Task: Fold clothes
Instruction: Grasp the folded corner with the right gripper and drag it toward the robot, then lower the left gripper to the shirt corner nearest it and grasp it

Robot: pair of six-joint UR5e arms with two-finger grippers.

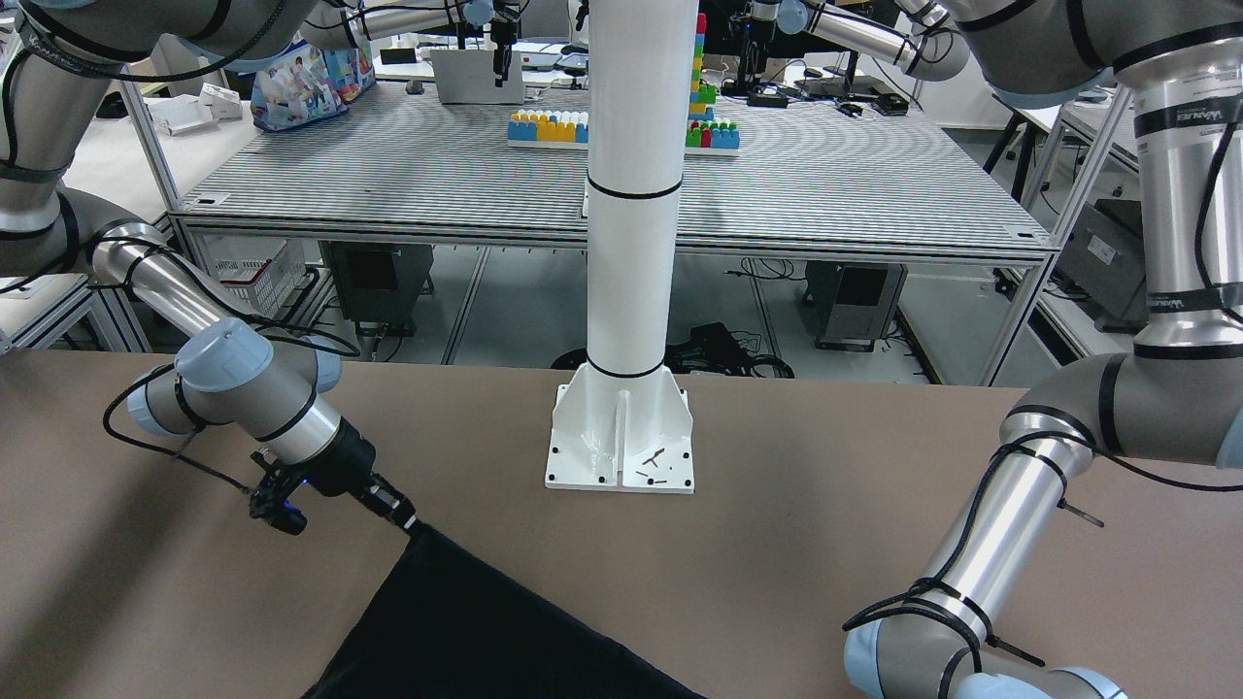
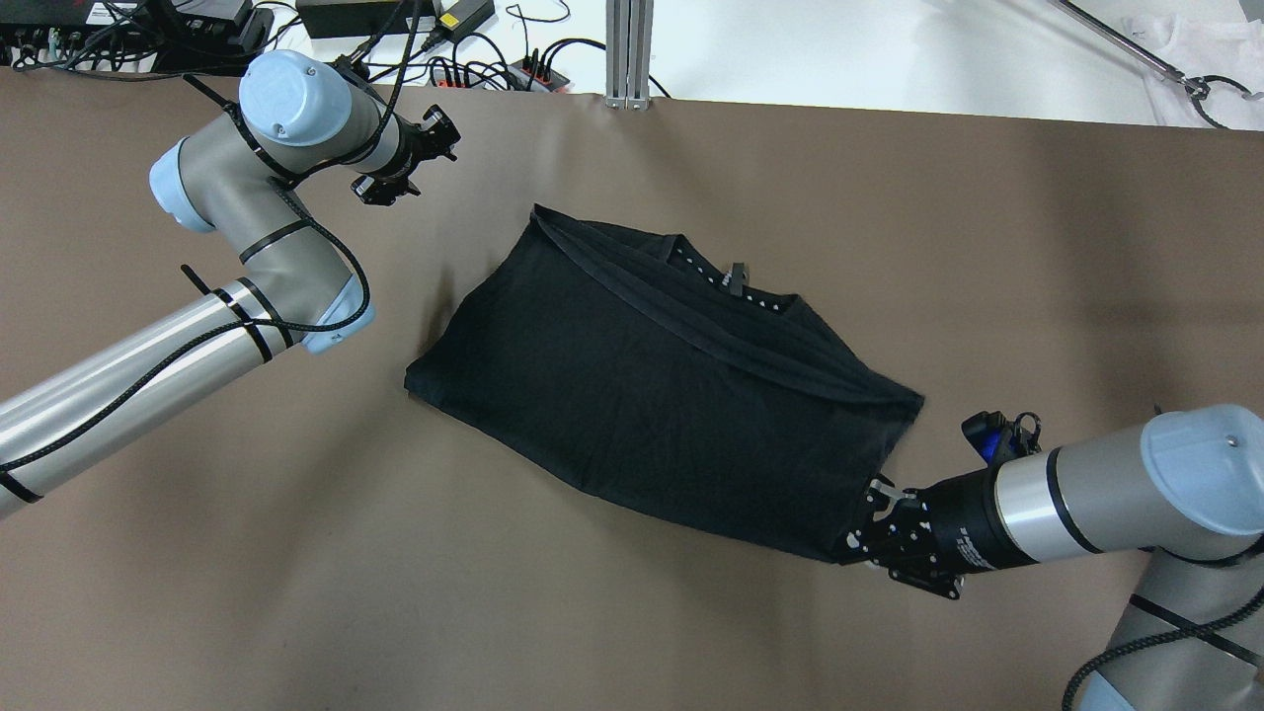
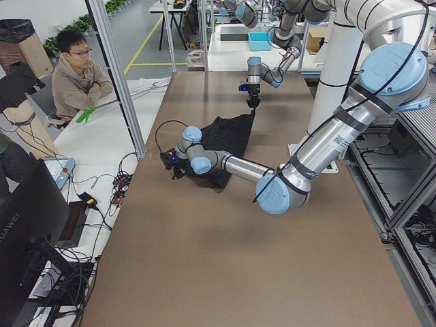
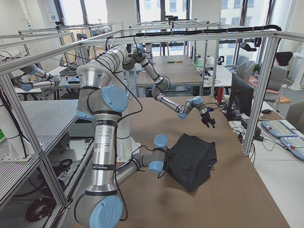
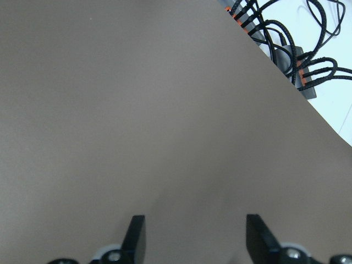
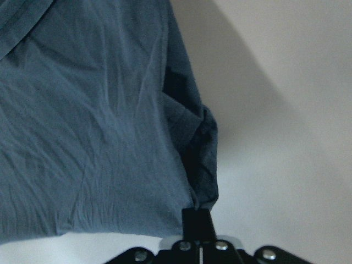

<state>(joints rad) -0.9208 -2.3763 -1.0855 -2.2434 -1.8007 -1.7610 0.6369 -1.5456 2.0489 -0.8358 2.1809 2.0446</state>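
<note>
The clothes are one black garment (image 2: 652, 385), folded over into a rough rectangle on the brown table (image 2: 296, 553), with its neckline (image 2: 731, 281) showing at the far edge. My right gripper (image 2: 869, 528) is shut on the garment's near right corner. In the right wrist view the gripper (image 6: 198, 220) pinches that bunched corner, the garment (image 6: 93, 126) spreading away from it. The front-facing view shows this gripper (image 1: 410, 524) holding the corner slightly raised. My left gripper (image 2: 434, 138) hovers open beyond the garment's far left corner, apart from it. In the left wrist view the gripper (image 5: 195, 236) has only bare table between its fingers.
The white pillar's base plate (image 1: 621, 437) is bolted to the table on the robot's side. Cables and power bricks (image 2: 395, 20) lie past the table's far edge. A seated person (image 3: 78, 75) watches from beyond that edge, beside a monitor (image 3: 27, 225).
</note>
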